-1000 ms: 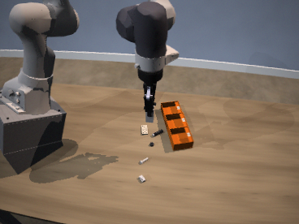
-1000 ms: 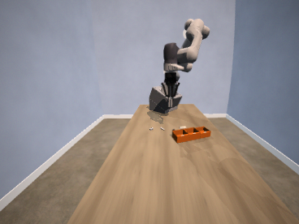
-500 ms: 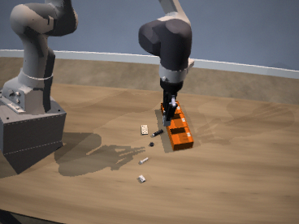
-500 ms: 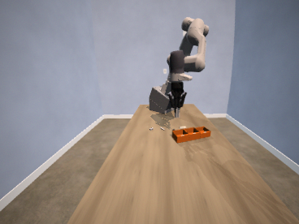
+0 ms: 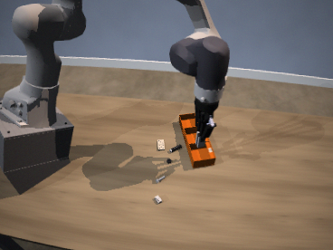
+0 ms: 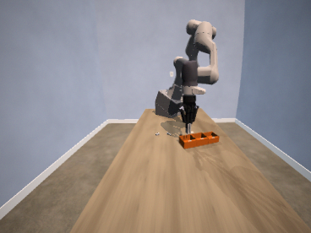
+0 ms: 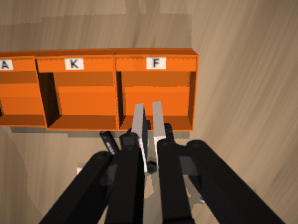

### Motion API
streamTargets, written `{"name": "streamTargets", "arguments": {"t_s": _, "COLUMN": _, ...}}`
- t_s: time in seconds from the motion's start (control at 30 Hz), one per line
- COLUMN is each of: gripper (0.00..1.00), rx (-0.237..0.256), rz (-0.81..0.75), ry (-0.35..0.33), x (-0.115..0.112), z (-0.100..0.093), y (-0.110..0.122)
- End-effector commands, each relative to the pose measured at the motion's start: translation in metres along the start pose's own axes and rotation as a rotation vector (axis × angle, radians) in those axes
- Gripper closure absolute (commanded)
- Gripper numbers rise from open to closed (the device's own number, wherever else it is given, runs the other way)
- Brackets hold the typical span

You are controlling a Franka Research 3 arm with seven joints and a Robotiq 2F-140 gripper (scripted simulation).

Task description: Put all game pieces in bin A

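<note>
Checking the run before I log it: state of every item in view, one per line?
tool: slightly open, holding nothing, hanging at compartment F
orange bin: upright on the table, F and K compartments hold nothing
domino: flat on the table
black cylinder: lying on its side beside the bin
white die: on the table

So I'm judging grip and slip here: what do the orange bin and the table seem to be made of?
The orange bin looks like matte moulded plastic: uniform colour, flat thin walls, no grain or gloss. The table looks like wood or wood-look laminate, with streaky brown grain and a dull finish; which of the two can't be told.
</note>
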State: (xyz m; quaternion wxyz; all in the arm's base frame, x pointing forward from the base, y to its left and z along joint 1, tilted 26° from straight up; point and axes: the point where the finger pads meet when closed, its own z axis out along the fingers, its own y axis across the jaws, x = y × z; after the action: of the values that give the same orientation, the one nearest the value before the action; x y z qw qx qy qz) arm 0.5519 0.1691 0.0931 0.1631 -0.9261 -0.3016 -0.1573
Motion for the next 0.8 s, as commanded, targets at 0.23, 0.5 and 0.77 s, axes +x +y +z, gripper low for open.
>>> {"name": "streamTargets", "arguments": {"t_s": 0.23, "gripper": 0.95, "rx": -0.021, "rz": -0.004, "ry": 0.005, "x": 0.005, "z": -0.001, "y": 0.007}}
{"name": "streamTargets", "arguments": {"t_s": 0.5, "gripper": 0.95, "rx": -0.021, "rz": -0.004, "ry": 0.005, "x": 0.005, "z": 0.015, "y": 0.007}}
{"name": "streamTargets", "arguments": {"t_s": 0.77, "gripper": 0.95, "rx": -0.021, "rz": -0.004, "ry": 0.005, "x": 0.005, "z": 0.031, "y": 0.007}}
